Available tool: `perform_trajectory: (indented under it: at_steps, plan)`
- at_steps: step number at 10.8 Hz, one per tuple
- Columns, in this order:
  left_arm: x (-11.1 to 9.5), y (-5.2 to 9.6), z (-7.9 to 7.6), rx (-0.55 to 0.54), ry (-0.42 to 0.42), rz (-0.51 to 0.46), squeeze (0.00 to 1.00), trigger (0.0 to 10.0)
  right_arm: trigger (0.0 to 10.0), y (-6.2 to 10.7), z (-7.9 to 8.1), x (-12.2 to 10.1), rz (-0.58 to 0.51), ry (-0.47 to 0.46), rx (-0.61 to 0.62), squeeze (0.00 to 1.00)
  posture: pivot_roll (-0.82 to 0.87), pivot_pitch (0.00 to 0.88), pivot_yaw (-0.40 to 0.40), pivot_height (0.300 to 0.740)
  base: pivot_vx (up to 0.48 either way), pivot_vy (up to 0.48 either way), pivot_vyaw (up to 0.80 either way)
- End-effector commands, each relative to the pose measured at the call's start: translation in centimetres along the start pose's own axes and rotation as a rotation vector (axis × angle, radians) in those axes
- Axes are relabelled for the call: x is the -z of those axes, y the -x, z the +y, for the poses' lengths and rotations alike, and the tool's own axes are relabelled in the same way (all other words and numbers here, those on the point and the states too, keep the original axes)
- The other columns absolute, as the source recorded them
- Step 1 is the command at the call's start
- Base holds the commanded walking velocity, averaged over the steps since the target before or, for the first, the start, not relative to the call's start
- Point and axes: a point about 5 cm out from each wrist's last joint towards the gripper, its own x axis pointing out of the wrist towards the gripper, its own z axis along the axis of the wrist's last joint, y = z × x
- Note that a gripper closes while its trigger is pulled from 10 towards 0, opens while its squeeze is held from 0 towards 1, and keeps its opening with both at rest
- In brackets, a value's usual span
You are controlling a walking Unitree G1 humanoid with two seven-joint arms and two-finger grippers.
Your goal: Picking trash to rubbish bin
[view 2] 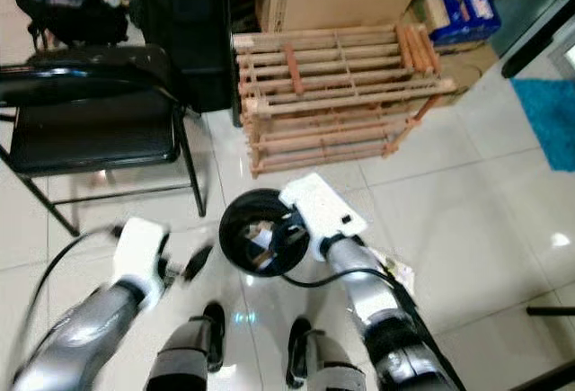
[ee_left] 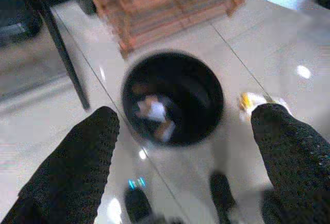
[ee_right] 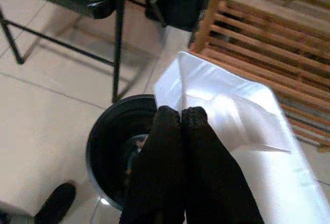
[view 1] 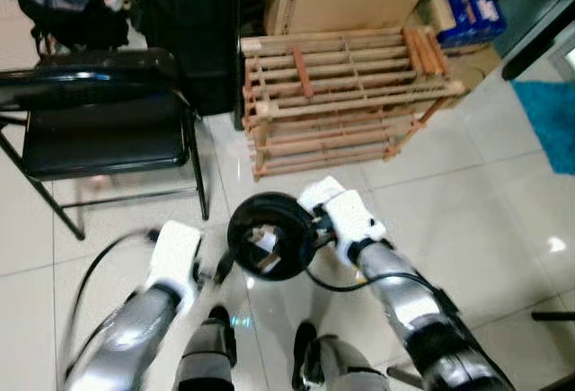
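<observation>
**Floor and what stands on it**

I see glossy pale tile floor (view 1: 467, 193). Just below my right claw (ee_right: 180, 118) stands the black bin (view 1: 269, 236). Beyond it, a wooden rack (view 1: 346, 94); a black chair (view 1: 103, 130) left of that. A yellow-white scrap (ee_left: 252, 102) lies beside the bin.

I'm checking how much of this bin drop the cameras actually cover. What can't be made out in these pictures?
- What already lies in the black bin: pale scraps, blurred in the left wrist view.
- The yellowish piece on the floor: blurred and partly behind a finger of the left hand.
- The far edge of the white sheet held by the right hand: cut off by the picture's edge.
</observation>
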Motion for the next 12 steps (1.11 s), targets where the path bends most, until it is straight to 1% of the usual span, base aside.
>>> perform_trajectory:
  at_steps: [1, 2, 3, 4, 5, 6, 7, 8, 9, 10, 11, 12]
  plan:
    - [0.1, 0.9, -0.6, 0.059, 0.026, 0.028, 1.0, 10.0, 10.0, 0.2, 0.4, 1.1, 0.03, 0.008, -0.015, 0.0, 0.52, 0.406, -0.131, 0.74, 0.0, 0.0, 0.0]
    - [0.7, 2.3, -0.4, 0.1, 0.021, 0.09, 1.0, 10.0, 10.0, -0.2, 0.7, 1.1, 0.03, -0.003, -0.02, 0.0, 0.53, 0.418, -0.127, 0.74, 0.0, 0.0, 0.0]
    - [1.1, 3.2, -0.3, 0.115, 0.021, 0.131, 1.0, 10.0, 10.0, -0.4, 1.4, 1.4, 0.042, -0.025, -0.034, 0.0, 0.54, 0.435, -0.119, 0.74, 0.0, 0.0, 0.0]
    - [1.0, 3.7, -0.6, 0.134, 0.029, 0.15, 1.0, 10.0, 10.0, -0.6, 2.0, 1.8, 0.055, -0.037, -0.047, 0.0, 0.55, 0.441, -0.115, 0.74, 0.0, 0.0, 0.0]
    - [0.8, 4.3, -1.1, 0.177, 0.021, 0.177, 1.0, 10.0, 10.0, -0.9, 2.8, 1.9, 0.062, -0.038, -0.065, 0.0, 0.55, 0.445, -0.111, 0.74, 0.0, 0.0, 0.0]
    - [0.6, 4.7, -1.3, 0.211, 0.02, 0.193, 1.0, 10.0, 10.0, -1.3, 3.5, 1.7, 0.072, -0.063, -0.071, 0.0, 0.56, 0.451, -0.102, 0.74, 0.0, 0.0, 0.0]
    - [0.6, 4.9, -1.2, 0.223, 0.02, 0.2, 1.0, 10.0, 10.0, -1.5, 3.7, 1.6, 0.077, -0.084, -0.071, 0.0, 0.56, 0.451, -0.102, 0.74, 0.0, 0.0, 0.0]
    - [0.6, 4.8, -0.8, 0.219, 0.018, 0.211, 0.94, 10.0, 10.0, -2.1, 4.4, 1.0, 0.072, -0.104, -0.081, 0.0, 0.57, 0.451, -0.099, 0.74, 0.0, 0.0, 0.0]
    - [0.6, 4.8, -0.9, 0.218, 0.023, 0.216, 0.88, 10.0, 10.0, -2.4, 5.0, 0.5, 0.065, -0.111, -0.096, 0.0, 0.57, 0.45, -0.098, 0.74, 0.0, 0.0, 0.0]
    - [0.8, 4.9, -1.1, 0.231, 0.026, 0.225, 0.85, 10.0, 10.0, -2.7, 5.6, 0.1, 0.058, -0.13, -0.111, 0.0, 0.57, 0.449, -0.099, 0.74, 0.0, 0.0, 0.0]
    - [0.8, 4.9, -1.2, 0.239, 0.027, 0.231, 0.76, 10.0, 10.0, -3.0, 6.3, -0.3, 0.054, -0.159, -0.127, 0.0, 0.57, 0.452, -0.1, 0.74, 0.0, 0.0, 0.0]
    - [0.9, 4.8, -1.2, 0.239, 0.027, 0.234, 0.69, 10.0, 10.0, -3.2, 7.0, -0.7, 0.046, -0.166, -0.14, 0.0, 0.57, 0.457, -0.098, 0.74, 0.0, 0.0, 0.0]
